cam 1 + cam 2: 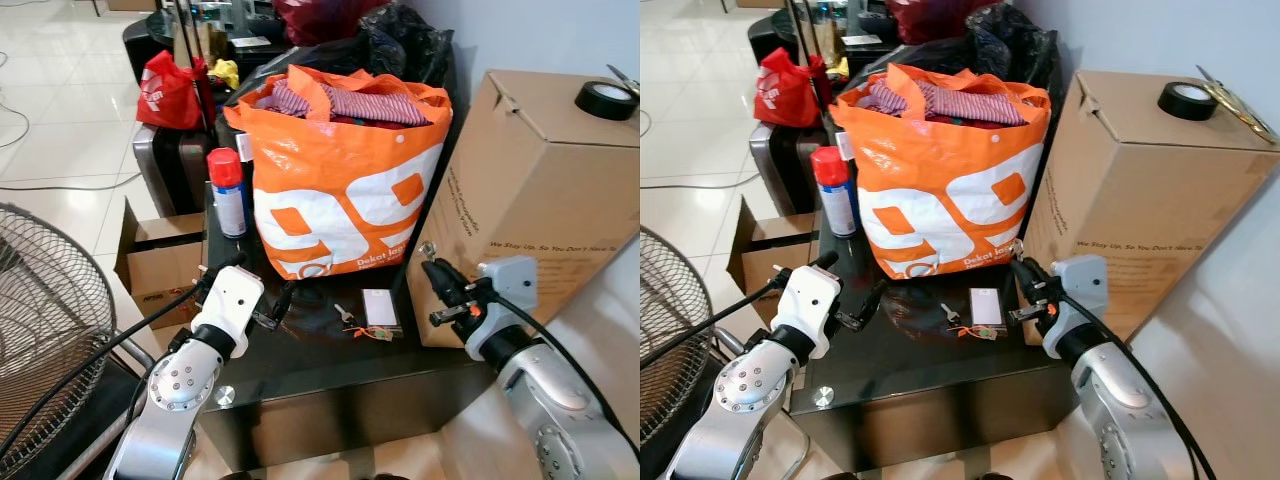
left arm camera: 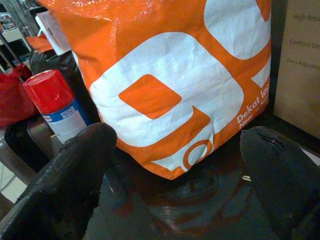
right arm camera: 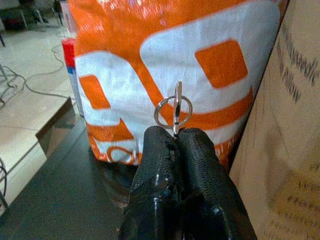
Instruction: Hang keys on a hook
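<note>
My right gripper [image 3: 175, 132] is shut on a silver key ring [image 3: 173, 111], which sticks up from the pinched fingertips. It hovers over the right side of the black glossy table [image 1: 300, 385], between the orange bag [image 1: 340, 190] and the big cardboard box [image 1: 540, 200]. A second small key with an orange tag [image 1: 358, 328] lies on the table beside a white card [image 1: 380, 308]. My left gripper [image 1: 262, 290] is open, high over the table's left part and facing the bag, with nothing between its fingers [image 2: 75, 170].
A spray can with a red cap [image 1: 228, 192] stands left of the bag. A black tape roll [image 1: 606, 100] lies on the big box. A fan grille [image 1: 50, 310] is at my left, with a small open carton [image 1: 160, 262] on the floor beyond.
</note>
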Robot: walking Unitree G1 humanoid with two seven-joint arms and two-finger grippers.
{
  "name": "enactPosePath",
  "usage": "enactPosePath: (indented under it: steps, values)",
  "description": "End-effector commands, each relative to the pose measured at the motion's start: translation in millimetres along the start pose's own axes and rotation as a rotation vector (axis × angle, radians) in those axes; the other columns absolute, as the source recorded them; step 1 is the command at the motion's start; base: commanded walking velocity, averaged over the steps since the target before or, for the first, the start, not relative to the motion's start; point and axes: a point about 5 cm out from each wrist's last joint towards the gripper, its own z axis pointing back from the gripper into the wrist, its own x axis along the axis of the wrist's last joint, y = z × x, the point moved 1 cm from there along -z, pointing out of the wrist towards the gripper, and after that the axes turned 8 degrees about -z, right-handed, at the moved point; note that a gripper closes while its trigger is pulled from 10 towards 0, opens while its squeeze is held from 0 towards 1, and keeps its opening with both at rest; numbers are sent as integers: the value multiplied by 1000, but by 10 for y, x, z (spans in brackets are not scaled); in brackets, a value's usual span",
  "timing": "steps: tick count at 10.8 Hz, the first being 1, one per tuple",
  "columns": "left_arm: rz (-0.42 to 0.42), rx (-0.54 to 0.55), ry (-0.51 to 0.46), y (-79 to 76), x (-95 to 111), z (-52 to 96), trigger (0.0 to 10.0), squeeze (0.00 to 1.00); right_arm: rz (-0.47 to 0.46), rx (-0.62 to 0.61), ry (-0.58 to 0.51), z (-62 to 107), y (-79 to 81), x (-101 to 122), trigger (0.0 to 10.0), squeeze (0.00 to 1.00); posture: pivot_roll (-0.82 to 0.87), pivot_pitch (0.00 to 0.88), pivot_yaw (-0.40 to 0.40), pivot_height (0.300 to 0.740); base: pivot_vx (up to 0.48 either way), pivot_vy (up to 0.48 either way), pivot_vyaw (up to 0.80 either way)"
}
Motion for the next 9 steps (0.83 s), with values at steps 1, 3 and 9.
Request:
enactPosePath:
  steps: [1,3,9]
  values:
    - [-12,5,-1,11,16,-27,10000,0,10,-5,0,-8,-3,10,10000,0,-33,0,-19,740,-240,0,0]
    - [-10,7,-6,12,39,-49,10000,0,-7,-12,-6,-8,-10,13,10000,0,-34,0,-17,740,-255,0,0]
    - [-9,4,-11,9,69,-70,10000,0,0,-35,-21,-42,-43,39,10000,0,-36,0,-16,740,-296,0,0]
